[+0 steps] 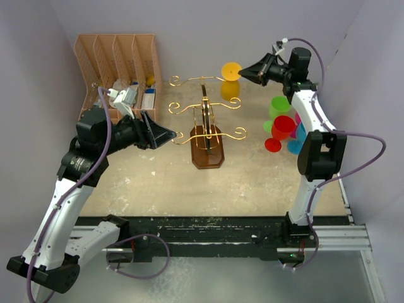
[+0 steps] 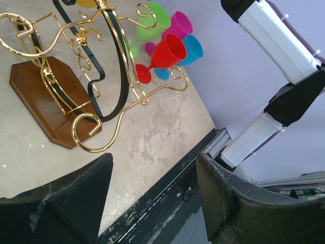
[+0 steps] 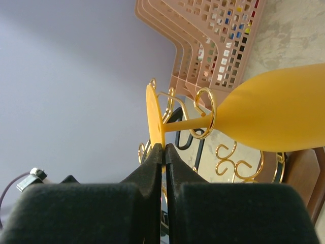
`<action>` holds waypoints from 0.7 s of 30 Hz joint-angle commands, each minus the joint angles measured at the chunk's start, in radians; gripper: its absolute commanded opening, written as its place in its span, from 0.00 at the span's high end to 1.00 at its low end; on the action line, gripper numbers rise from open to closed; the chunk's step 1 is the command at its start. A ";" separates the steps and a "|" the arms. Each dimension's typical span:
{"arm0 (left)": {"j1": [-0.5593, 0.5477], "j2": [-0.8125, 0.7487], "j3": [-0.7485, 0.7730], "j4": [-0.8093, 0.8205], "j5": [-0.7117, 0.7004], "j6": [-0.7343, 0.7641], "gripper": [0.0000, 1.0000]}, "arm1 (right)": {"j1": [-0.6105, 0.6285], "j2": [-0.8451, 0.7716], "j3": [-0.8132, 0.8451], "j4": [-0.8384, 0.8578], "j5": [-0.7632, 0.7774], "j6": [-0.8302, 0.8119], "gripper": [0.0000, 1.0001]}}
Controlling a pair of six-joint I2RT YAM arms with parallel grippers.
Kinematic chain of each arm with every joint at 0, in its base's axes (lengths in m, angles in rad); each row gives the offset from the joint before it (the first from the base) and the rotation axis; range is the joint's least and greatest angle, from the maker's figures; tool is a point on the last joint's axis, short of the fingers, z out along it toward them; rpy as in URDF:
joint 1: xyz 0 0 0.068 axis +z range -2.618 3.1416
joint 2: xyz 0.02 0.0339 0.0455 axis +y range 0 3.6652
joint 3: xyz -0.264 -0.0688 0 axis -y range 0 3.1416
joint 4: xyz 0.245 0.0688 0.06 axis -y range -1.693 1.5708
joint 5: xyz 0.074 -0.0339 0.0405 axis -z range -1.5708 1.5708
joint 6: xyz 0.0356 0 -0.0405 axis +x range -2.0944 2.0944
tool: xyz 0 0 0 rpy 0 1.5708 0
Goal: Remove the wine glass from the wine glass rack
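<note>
Check the right hand [image 3: 163, 150] first. Its two fingers are pressed together on the thin edge of the round foot of the yellow wine glass [image 3: 274, 119], pinching it. From the pinched foot, the stem runs away from the hand and passes through a curled gold loop at the end of one arm of the wine glass rack [image 1: 207, 126]. The bowl lies just beyond that loop, so the glass is on the rack. In the top view you find the glass directly at the fingertips of this hand, at the farthest arm tip on the hand's own side of the rack.

Next, check the left hand [image 2: 152, 178]. Its fingers are spread wide and hold nothing. Ahead of its fingertips you see the nearest scroll of the rack and the dark brown hexagonal base. The scroll is close to the fingers but apart from them.

A cluster of coloured glasses [image 1: 282, 123] in green, red, pink and blue stands on the worktop [image 1: 252, 177] behind the right hand, beside its forearm. A tan slotted file organiser [image 1: 118, 60] stands beyond the left hand.
</note>
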 commanded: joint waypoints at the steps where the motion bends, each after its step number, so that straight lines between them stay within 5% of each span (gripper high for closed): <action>1: 0.002 -0.003 0.007 0.052 0.012 -0.014 0.30 | 0.018 -0.042 -0.015 0.054 -0.060 0.016 1.00; 10: 0.003 -0.001 0.005 0.059 0.019 -0.020 0.30 | 0.058 0.027 0.061 0.206 -0.139 0.133 1.00; 21: 0.003 -0.014 0.000 0.058 0.012 -0.027 0.30 | 0.075 0.161 0.166 0.696 -0.174 0.498 1.00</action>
